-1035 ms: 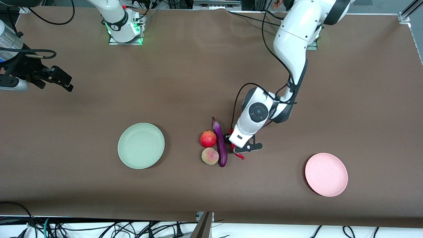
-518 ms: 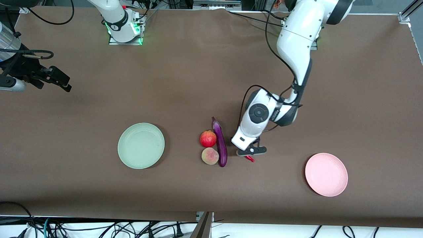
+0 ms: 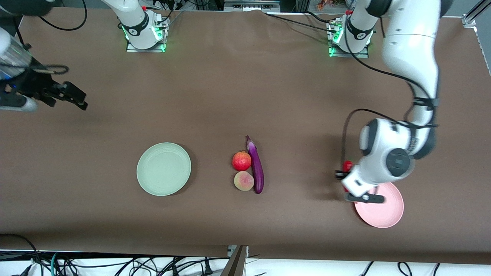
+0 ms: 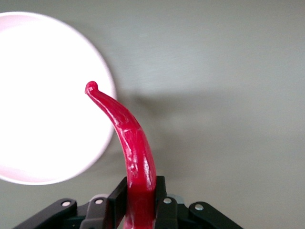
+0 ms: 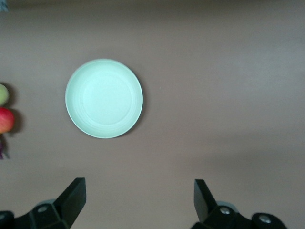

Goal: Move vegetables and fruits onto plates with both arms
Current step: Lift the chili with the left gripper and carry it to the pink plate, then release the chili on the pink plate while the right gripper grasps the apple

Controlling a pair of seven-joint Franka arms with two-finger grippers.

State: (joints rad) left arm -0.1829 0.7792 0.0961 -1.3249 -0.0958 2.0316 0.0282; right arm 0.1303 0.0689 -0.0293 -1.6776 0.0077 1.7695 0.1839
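My left gripper (image 3: 342,176) is shut on the red chili pepper (image 3: 348,165) and holds it in the air at the edge of the pink plate (image 3: 383,212). In the left wrist view the chili (image 4: 131,138) sticks out from between the fingers of the gripper (image 4: 141,191), its tip over the plate's rim (image 4: 102,138). The purple eggplant (image 3: 256,168), pomegranate (image 3: 241,161) and peach (image 3: 244,181) lie together mid-table. The pale green plate (image 3: 163,169) is bare. My right gripper (image 3: 73,97) is open and empty, high over the right arm's end of the table; the right wrist view shows this gripper (image 5: 138,195) and the green plate (image 5: 104,98).
Both arm bases (image 3: 144,36) (image 3: 349,38) stand at the table's edge farthest from the front camera. Cables (image 3: 115,264) hang below the table edge nearest that camera. Brown tabletop lies between the fruit pile and the pink plate.
My left gripper lifted the chili from beside the eggplant and carried it toward the left arm's end, to the pink plate's edge. The right arm barely moved.
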